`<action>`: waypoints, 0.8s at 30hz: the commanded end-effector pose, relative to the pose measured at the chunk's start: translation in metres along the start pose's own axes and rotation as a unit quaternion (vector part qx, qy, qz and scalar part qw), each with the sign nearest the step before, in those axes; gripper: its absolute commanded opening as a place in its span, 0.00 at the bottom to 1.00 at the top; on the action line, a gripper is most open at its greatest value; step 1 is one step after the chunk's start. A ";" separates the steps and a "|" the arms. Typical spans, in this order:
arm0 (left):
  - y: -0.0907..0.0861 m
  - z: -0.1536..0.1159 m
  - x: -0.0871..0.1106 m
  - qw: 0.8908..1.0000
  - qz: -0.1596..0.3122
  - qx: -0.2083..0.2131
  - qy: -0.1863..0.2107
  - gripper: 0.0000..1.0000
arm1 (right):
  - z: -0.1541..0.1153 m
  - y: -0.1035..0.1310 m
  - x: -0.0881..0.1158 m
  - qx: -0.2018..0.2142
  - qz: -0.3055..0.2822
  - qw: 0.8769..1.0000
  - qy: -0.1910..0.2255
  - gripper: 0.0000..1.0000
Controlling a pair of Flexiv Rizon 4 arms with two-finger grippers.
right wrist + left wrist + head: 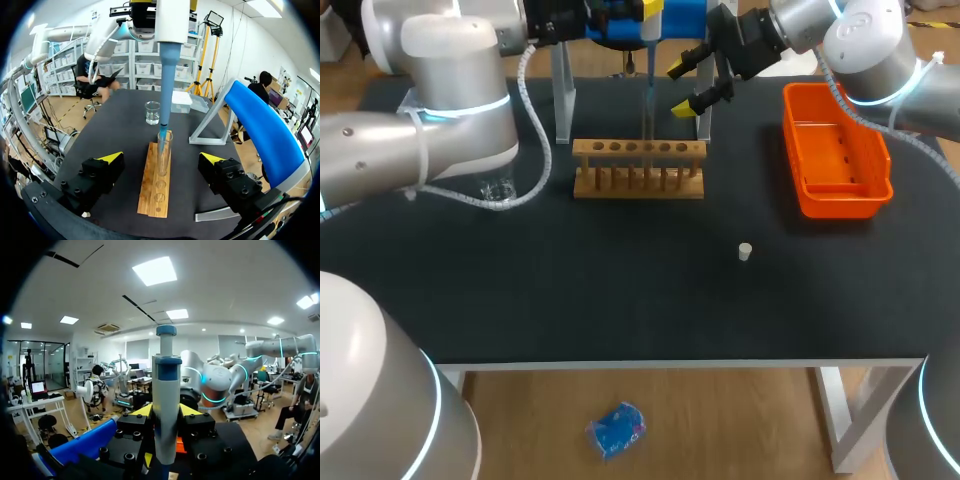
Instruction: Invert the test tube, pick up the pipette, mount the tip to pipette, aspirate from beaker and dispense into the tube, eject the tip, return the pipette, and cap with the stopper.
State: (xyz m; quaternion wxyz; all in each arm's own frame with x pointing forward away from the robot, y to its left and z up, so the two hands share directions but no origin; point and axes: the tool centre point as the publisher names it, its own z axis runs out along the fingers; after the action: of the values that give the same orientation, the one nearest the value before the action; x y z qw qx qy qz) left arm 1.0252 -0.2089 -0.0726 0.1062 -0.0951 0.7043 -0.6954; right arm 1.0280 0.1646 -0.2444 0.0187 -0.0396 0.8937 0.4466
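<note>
From where I stand, the left gripper [166,411] is up at the back of the table [620,300], clamped on the pipette [166,375], a yellow fingertip pressed to either side of its pale body and its blue plunger cap sticking up above the fingers. The pipette hangs upright over the wooden rack [638,168], and its tip [163,131] reaches down into the mouth of the test tube [163,152], which stands upright in one of the rack's middle holes. The right gripper [161,158] sits just behind the rack's right end, its fingers spread wide and holding nothing. In its own view the rack runs away from it between the two yellow tips, with the tube near but touching neither finger. The beaker [152,112] stands on the table past the far end of the rack from that gripper, apart from it and partly hidden under the left arm in the overhead view. The small white stopper [744,251] lies alone on the black tabletop, well in front of the rack and to its right. An orange bin [835,150] rests near the right edge, and the pipette's stand [260,125], with its blue panel, rises beside the rack
</note>
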 end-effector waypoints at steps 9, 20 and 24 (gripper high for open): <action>0.009 0.001 -0.004 1.000 -0.006 0.000 0.001 0.00 | -0.001 0.000 -0.001 0.001 0.000 1.000 0.001 1.00; 0.016 0.001 -0.001 1.000 -0.014 0.000 0.000 0.00 | -0.001 0.000 -0.001 0.001 0.000 1.000 0.001 1.00; 0.018 0.002 0.000 1.000 -0.017 -0.001 0.000 0.00 | -0.001 0.000 -0.001 0.001 0.000 1.000 0.001 1.00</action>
State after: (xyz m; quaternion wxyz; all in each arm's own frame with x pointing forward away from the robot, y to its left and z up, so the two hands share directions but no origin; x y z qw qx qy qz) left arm 1.0251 -0.2097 -0.0894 0.0934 -0.1068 0.7055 -0.6944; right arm 1.0280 0.1646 -0.2444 0.0187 -0.0396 0.8937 0.4466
